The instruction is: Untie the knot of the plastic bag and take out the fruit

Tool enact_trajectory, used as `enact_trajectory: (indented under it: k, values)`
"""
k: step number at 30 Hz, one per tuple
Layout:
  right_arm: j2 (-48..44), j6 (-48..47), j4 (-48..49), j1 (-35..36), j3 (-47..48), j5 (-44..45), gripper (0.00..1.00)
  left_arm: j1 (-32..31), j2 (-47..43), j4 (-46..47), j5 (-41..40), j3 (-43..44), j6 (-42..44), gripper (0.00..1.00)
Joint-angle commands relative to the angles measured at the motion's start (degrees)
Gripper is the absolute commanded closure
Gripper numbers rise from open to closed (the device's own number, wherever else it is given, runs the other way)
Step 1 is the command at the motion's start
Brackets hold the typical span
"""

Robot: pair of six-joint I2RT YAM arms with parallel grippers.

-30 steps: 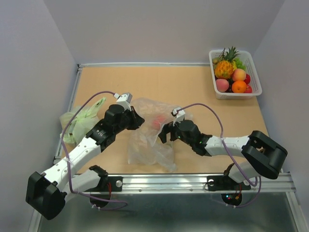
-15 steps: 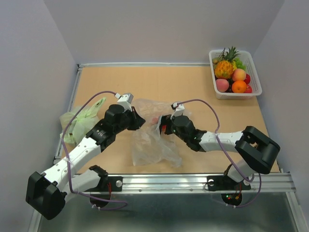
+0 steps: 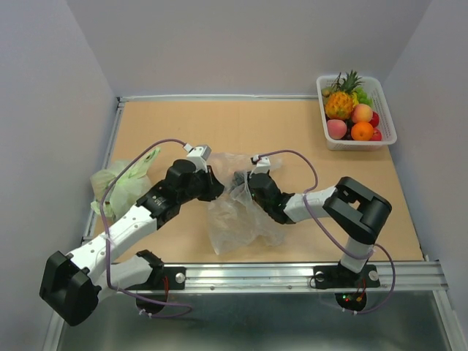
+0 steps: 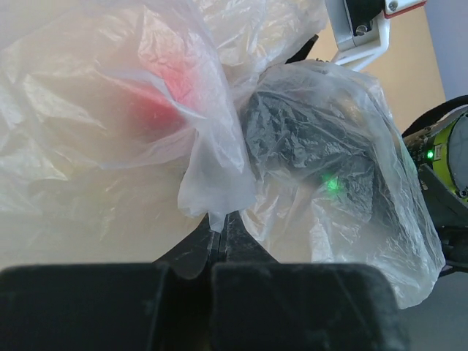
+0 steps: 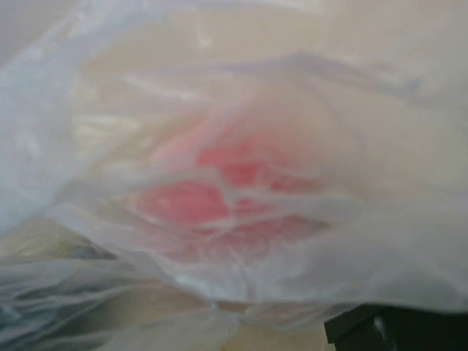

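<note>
The clear plastic bag point(image 3: 235, 216) lies crumpled on the table between my two arms. My left gripper point(image 3: 216, 184) is shut on a whitish fold of its film point(image 4: 216, 191), its fingertips point(image 4: 232, 228) pressed together. A red round fruit point(image 4: 155, 110) shows blurred through the film, also in the right wrist view point(image 5: 219, 199). My right gripper point(image 3: 240, 183) is pushed into the bag, and film drapes over its dark body point(image 4: 307, 157). Its fingers are wide open and starting to close. I cannot make out a knot.
A white basket point(image 3: 387, 121) at the back right holds a pineapple point(image 3: 339, 102), peaches, an orange and other fruit. A pale green bag point(image 3: 121, 186) lies at the left table edge beside my left arm. Grey walls close in the table.
My right gripper has moved left and pushed into the bag, which now covers it. The bag has bunched up and shifted slightly right. My left gripper moved a little right, still pinching film.
</note>
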Motion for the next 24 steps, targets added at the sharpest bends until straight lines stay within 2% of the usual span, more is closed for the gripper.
enact_trajectory:
  k: [1, 2, 3, 9, 12, 16, 20, 24]
  values:
    - [0.5, -1.7, 5.0, -0.1, 2.8, 4.2, 0.23, -0.5, -0.4, 1.5, -0.2, 2.3, 0.8, 1.00]
    - [0.3, -2.1, 5.2, -0.1, 2.5, 4.4, 0.37, -0.5, -0.9, 1.3, -1.6, 2.2, 0.5, 1.00]
    - [0.0, -2.8, 5.2, 0.0, 2.3, 4.5, 0.44, -0.6, -1.2, 1.1, -2.6, 2.1, 0.4, 1.00]
    - [-4.9, -6.9, 5.3, -0.1, -1.6, 2.3, 0.73, 1.1, -1.6, -1.4, -12.0, 3.1, -0.5, 1.00]
    - [-7.8, -9.5, 5.2, 0.0, -4.6, 0.8, 0.81, 3.8, -0.5, -1.0, -12.2, 3.8, 0.3, 1.00]
    - [-14.9, -12.5, 3.5, -0.1, -7.7, -0.3, 0.84, 6.2, 1.1, 1.7, -12.2, 4.4, 1.6, 1.00]
    - [-21.4, -14.7, -1.8, -0.1, -9.8, -0.1, 0.88, 8.0, 3.5, 5.2, -10.8, 4.7, 2.5, 1.00]
    - [-28.1, -18.5, -8.2, -0.1, -9.7, 4.0, 0.93, 9.3, 6.2, 8.4, -8.8, 4.7, 3.0, 1.00]
